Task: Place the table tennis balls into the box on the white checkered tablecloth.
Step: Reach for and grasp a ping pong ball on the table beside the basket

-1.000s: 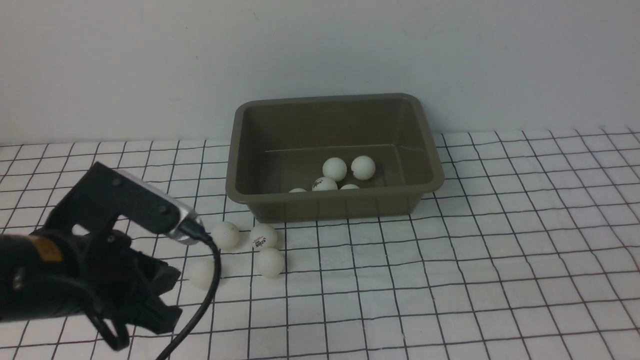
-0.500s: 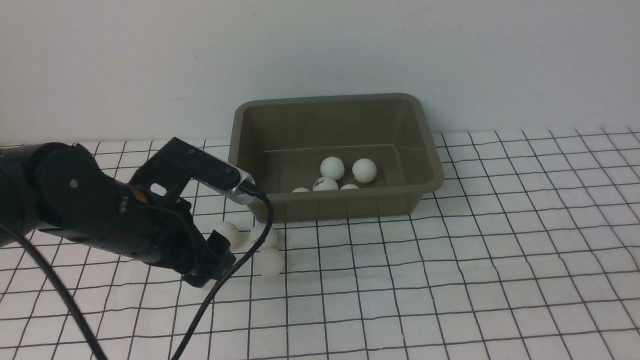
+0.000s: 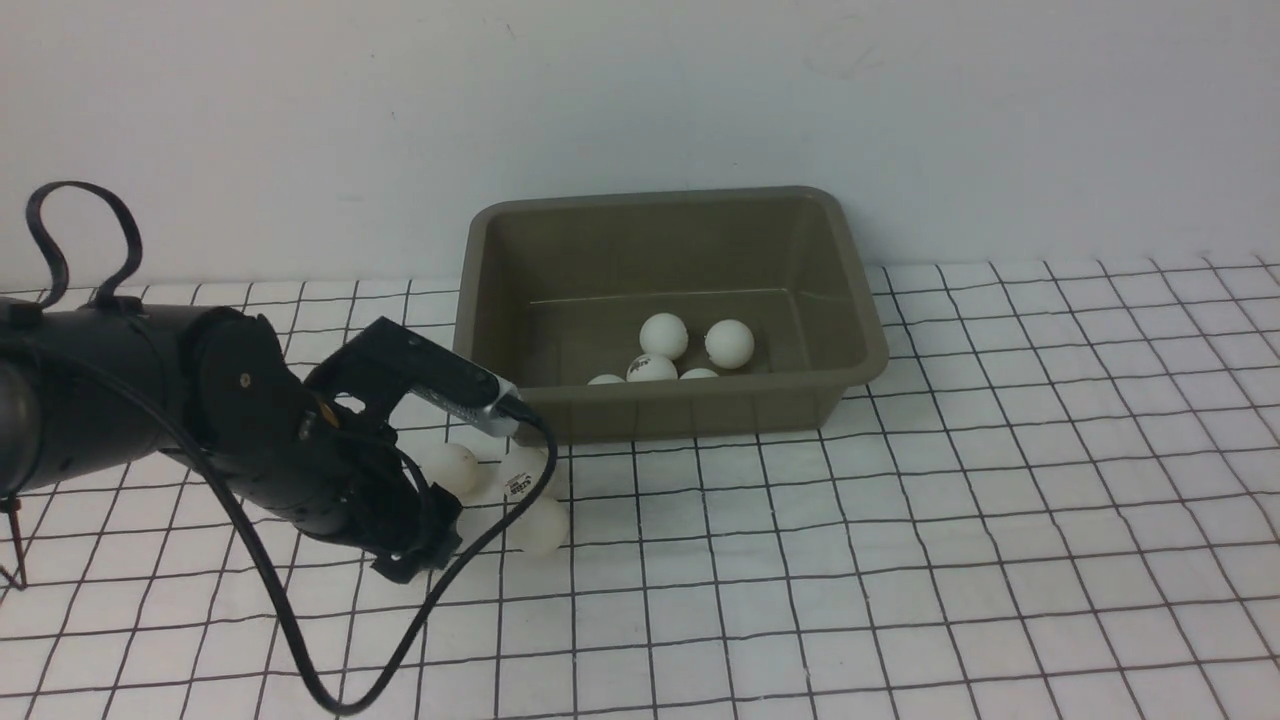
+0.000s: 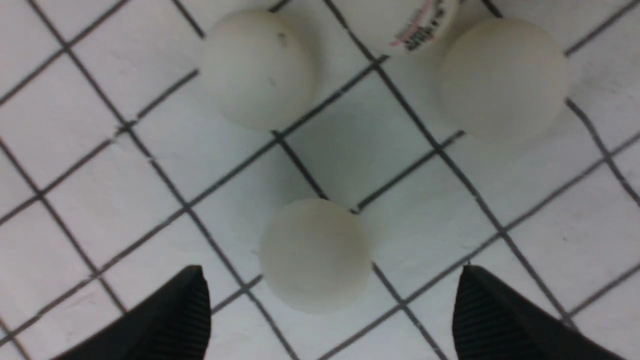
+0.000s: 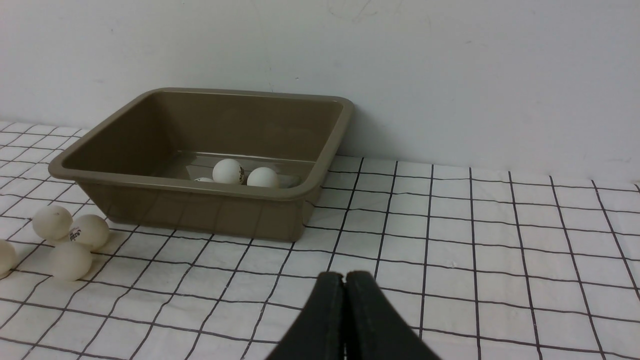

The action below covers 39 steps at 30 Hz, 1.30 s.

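Observation:
The olive-grey box (image 3: 660, 197) stands at the back of the white checkered tablecloth (image 3: 900, 520) and holds several table tennis balls (image 3: 664, 335). Several more lie on the cloth off its front left corner (image 3: 450, 468). My left gripper (image 3: 420, 545) hangs low over them, open. In the left wrist view its fingers (image 4: 175, 315) stand wide on either side of one ball (image 4: 315, 255), without touching it. Two plain balls (image 4: 257, 70) (image 4: 502, 80) and a logo ball (image 4: 400, 22) lie beyond. My right gripper (image 5: 344, 275) is shut and empty, above the cloth in front of the box (image 5: 175, 182).
A plain white wall runs right behind the box. The left arm's black cable (image 3: 300, 660) loops down onto the cloth near the front edge. The loose balls (image 5: 70, 261) lie close together beside the box's front wall.
My left arm has swung from the lower left up to the loose balls, and its gripper has opened wide around one of them. The right gripper has stayed shut.

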Each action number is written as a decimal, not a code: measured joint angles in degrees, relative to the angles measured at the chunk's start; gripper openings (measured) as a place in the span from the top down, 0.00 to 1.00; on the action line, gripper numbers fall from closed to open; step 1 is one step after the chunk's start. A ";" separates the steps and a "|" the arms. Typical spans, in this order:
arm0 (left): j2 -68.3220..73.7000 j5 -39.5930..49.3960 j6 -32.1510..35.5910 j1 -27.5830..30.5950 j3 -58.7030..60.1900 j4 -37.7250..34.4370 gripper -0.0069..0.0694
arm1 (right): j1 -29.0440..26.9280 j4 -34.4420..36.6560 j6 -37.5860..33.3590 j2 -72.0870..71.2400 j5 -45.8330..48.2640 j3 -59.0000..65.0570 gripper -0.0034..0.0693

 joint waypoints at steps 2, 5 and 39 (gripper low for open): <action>0.36 0.00 -0.88 0.97 -0.69 0.73 0.14 | 0.00 0.00 0.00 0.00 0.00 0.00 0.98; 1.24 0.12 -1.05 1.89 -1.35 1.26 0.14 | 0.00 0.00 0.00 0.00 0.00 0.00 0.98; 9.39 -2.84 -0.68 1.96 -1.91 0.48 0.42 | 0.00 0.00 0.00 0.00 0.00 0.00 0.98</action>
